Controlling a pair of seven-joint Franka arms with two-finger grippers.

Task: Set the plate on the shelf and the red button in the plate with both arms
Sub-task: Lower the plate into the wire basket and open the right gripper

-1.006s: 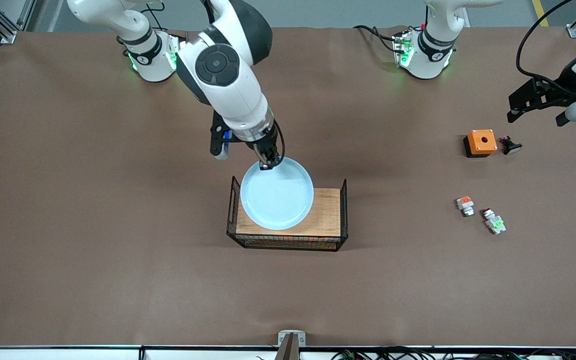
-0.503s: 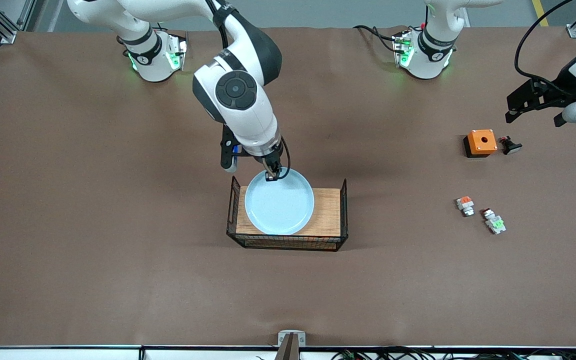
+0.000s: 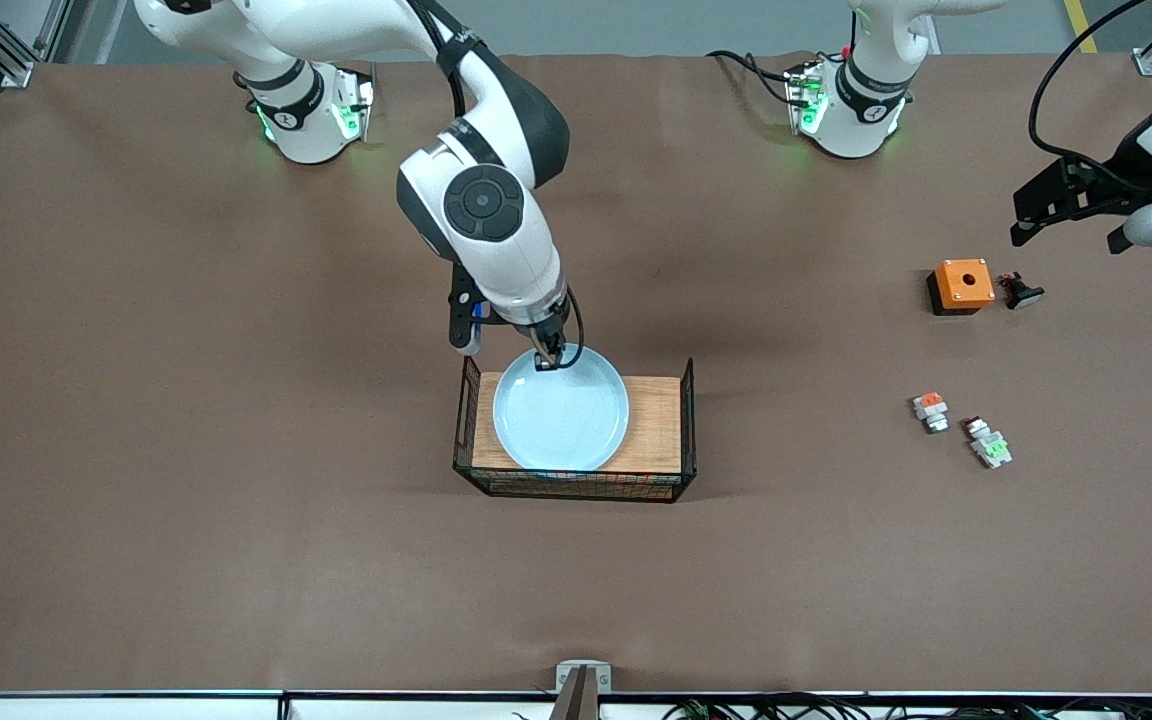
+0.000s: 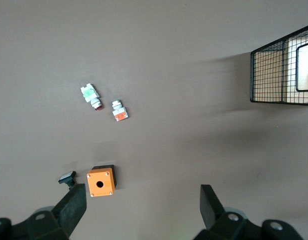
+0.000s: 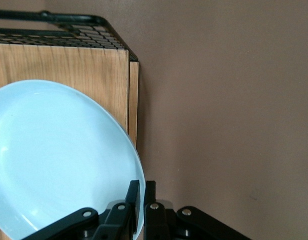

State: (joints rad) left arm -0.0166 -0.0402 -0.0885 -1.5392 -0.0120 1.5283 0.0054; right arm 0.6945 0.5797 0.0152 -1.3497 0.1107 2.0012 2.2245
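one plate (image 3: 561,410) on my wooden tray (image 3: 656,430), rim pinched between right gripper (image 3: 545,360) fingers, left gripper (image 4: 143,200) fingers wide over orange box (image 3: 962,284), red button (image 3: 987,441) apart from them

A wire-sided wooden tray (image 3: 656,430) sits mid-tabletop; an orange box (image 3: 961,284), black button (image 3: 1020,292) and orange-blocked switch piece (image 3: 931,410) lie toward the left arm's end.

plate (image 3: 561,420): smooth, glossy pale blue, pinched in my right gripper (image 3: 545,362)
tray (image 3: 661,425): matt wood board, black wire mesh
table (image 3: 236,400): matt brown covering
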